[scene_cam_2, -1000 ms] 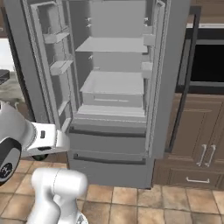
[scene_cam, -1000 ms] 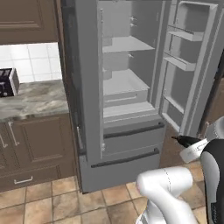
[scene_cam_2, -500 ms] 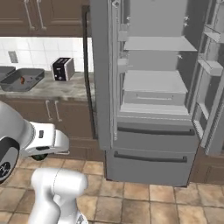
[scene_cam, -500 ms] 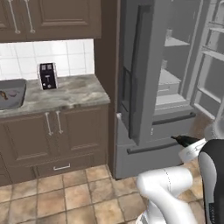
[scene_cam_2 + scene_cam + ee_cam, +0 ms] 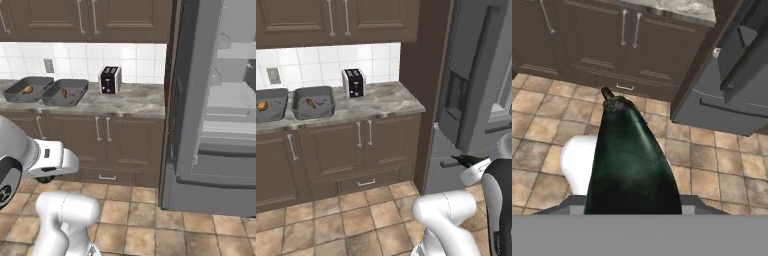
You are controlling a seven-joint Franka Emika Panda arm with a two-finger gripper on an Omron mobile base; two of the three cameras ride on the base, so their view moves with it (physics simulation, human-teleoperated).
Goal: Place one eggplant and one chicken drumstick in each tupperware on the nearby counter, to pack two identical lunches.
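Note:
A glossy near-black eggplant (image 5: 632,160) stands up the middle of the hand view, and my gripper (image 5: 468,164) is shut on it; its fingers show on either side of it. The eggplant's dark tip (image 5: 458,159) pokes out leftward beside the fridge. On the counter (image 5: 386,102) sit two dark grey tupperwares. The left tupperware (image 5: 281,95) holds a golden-orange drumstick (image 5: 261,106). The right tupperware (image 5: 327,112) holds a slimmer reddish-brown drumstick (image 5: 311,103). The right base view shows the same tubs (image 5: 42,80) (image 5: 76,100) at the upper left, above my arm.
A ribbed silver toaster (image 5: 354,82) stands on the counter right of the tubs. The grey fridge (image 5: 476,100) rises close on the right with its door swung open (image 5: 185,100). Brown cabinets with silver handles (image 5: 629,30) lie under the counter, above a tiled floor.
The whole picture has swung from the open fridge to the counter, so the camera has moved with the base. The eggplant stays in my gripper.

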